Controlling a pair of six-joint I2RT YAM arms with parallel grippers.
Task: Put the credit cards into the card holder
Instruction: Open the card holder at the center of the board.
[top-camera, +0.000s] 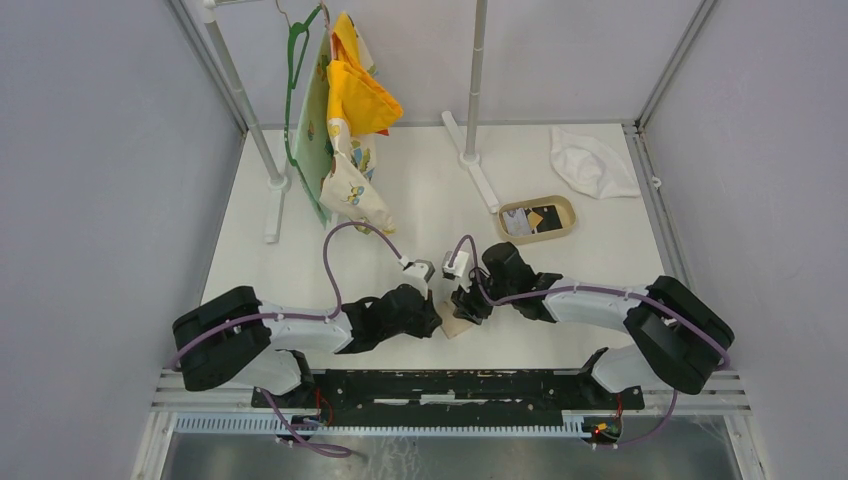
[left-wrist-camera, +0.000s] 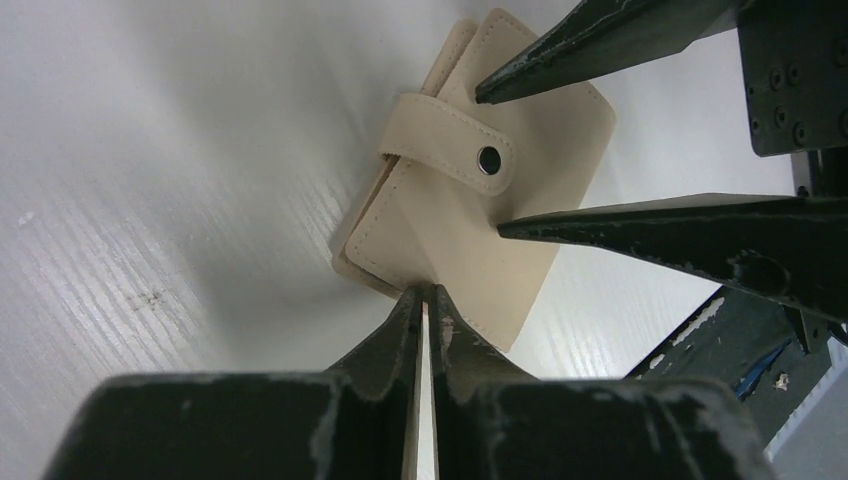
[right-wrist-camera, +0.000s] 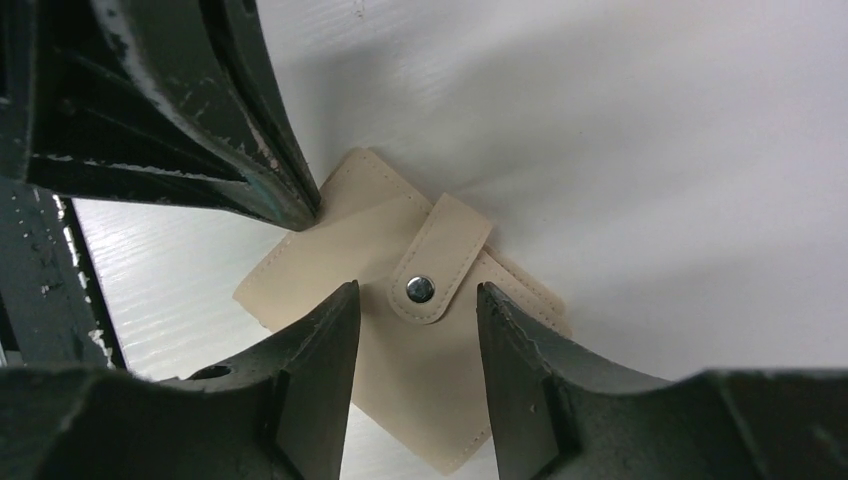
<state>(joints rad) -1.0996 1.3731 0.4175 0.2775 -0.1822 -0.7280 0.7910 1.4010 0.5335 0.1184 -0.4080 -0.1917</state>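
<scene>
Overhead, the white tabletop (top-camera: 420, 200) filled the enclosure, with a clothes rack (top-camera: 478, 80) standing at its far side and bright printed cloths (top-camera: 350, 120) hanging from a green hanger at the rack's left end. The left arm (top-camera: 290, 330) and right arm (top-camera: 600, 300) reached inward from the near edge and met close to the middle. A crumpled white cloth (top-camera: 592, 162) lay in the far right corner. Just nearer than that sat an oval tan tray (top-camera: 570, 212), and the credit cards (top-camera: 528, 220), pale, dark and gold, lay inside it, well apart from both arms.

The card holder (top-camera: 458, 326) lay flat and closed on the tabletop between the two arms, near the front edge. The left fingers (left-wrist-camera: 395, 340) were drawn together to a thin slit, their tips meeting one edge of the card holder. Whether they pinched that edge or only pressed against it could not be told. The right fingers (right-wrist-camera: 320, 350) stood apart over the card holder from the opposite side, gripping nothing, one fingertip on either side of the snap tab (right-wrist-camera: 440, 250). The tab was folded over the cover, and its metal stud (right-wrist-camera: 420, 289) sat midway between the right fingertips.
</scene>
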